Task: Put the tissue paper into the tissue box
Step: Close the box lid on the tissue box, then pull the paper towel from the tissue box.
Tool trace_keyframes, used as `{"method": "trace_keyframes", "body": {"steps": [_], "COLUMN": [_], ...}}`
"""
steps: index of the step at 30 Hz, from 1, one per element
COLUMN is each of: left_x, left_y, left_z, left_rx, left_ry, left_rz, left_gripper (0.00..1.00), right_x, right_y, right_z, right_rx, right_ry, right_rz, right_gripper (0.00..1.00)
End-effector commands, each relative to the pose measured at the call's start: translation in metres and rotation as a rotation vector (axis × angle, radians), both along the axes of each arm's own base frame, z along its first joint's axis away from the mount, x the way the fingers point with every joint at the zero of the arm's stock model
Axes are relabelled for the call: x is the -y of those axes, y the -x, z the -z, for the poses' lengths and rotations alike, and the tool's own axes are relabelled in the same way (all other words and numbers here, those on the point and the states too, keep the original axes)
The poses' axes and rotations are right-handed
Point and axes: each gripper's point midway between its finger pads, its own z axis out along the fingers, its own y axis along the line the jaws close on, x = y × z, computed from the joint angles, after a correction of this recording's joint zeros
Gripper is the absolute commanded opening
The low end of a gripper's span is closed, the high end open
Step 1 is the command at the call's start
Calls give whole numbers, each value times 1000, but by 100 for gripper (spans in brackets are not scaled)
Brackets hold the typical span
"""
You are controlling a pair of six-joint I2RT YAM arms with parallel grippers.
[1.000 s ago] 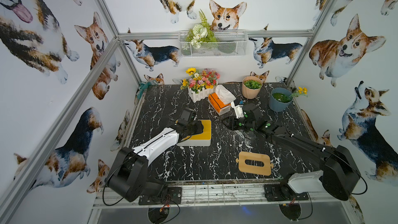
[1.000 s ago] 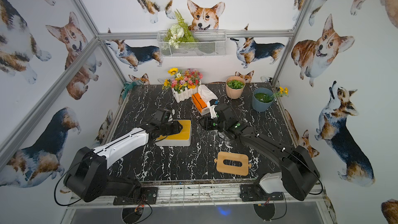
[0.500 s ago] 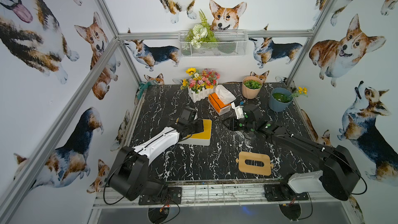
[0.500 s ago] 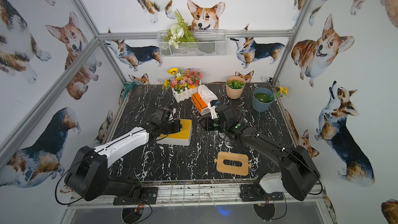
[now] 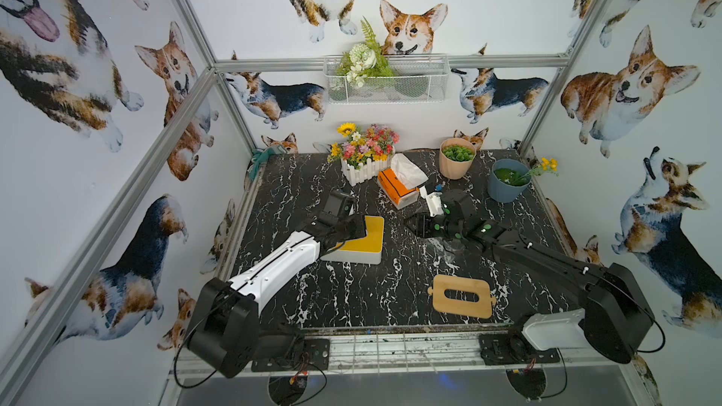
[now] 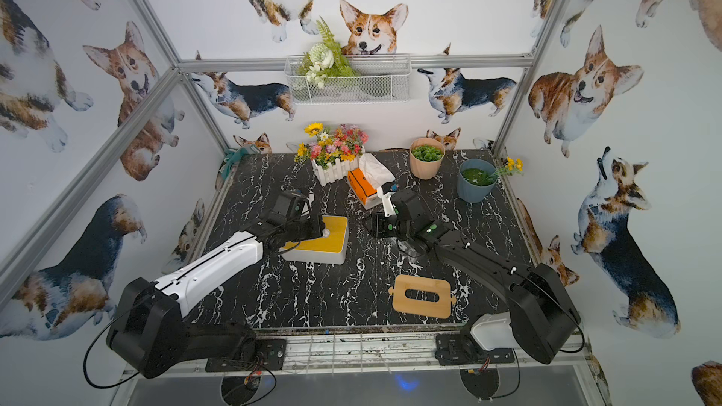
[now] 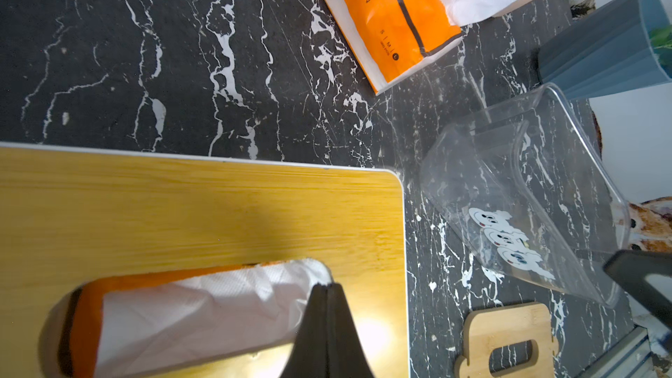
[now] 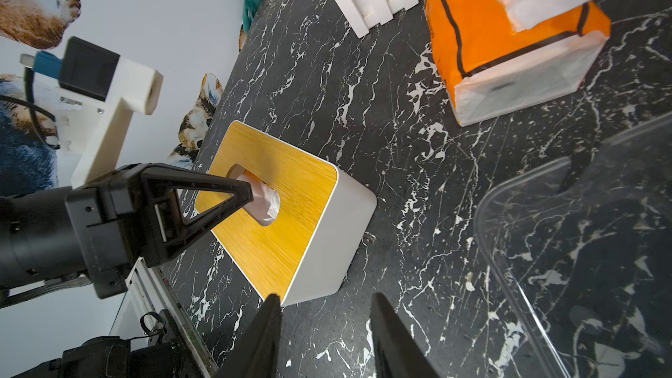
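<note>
Nearest us, a spare wooden lid (image 5: 463,309) lies flat on the bench (image 5: 351,298), right of centre. Behind it to the left stands the tissue box (image 8: 291,234), lid on. The tissue paper (image 7: 203,307) sits inside and shows through the slot. The left fingers (image 7: 327,321) are pressed together on that sheet's edge. We judge the packing done and the step in hand to be drawing the top sheet out. The next move is to open the left fingers and let the sheet go. The right fingers (image 8: 265,329) hover just right of the box, partly open and empty. A clear container (image 7: 523,205) lies beside them. Farther back rests an orange pack (image 5: 394,187).
</note>
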Motion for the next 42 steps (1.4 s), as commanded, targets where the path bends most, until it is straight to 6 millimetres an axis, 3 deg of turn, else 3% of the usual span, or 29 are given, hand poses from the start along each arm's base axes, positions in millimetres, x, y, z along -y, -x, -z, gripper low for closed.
{"method": "trace_keyframes", "body": {"steps": [1,3,7,13,20,25,30,35,36,42], "left_x": [0,3,5,6,-3,-30,-72,-111,-116,-126], "left_y": [0,1,2,1,-4,-5,1,5,8,12], "left_z": [0,4,14,24,1,-33,-50,-48,-39,-22], "left_rx": [8,-7,-31,-50,34,142,212,214,196,168], "left_ry": [-5,0,7,-2,-21,-25,-2,55,58,95], "left_rz": [6,16,23,22,0,-74,-176,-251,-258,-276], "left_gripper": [0,0,14,21,23,38,64,75,76,84], "right_x": [-5,-6,-6,-9,-24,-55,-87,-108,-112,-128], "right_y": [-3,-3,-3,-2,0,0,-1,0,0,2], "right_z": [-7,-7,-6,-8,-8,-8,4,19,20,32], "right_rx": [26,23,18,17,19,75,61,54,58,62], "right_ry": [-28,-29,-29,-39,2,188,343,444,455,500], "right_rz": [-10,-13,-14,-30,-102,-171,-210,-206,-202,-192], "right_gripper": [44,44,44,45,46,47,47,46,45,40]}}
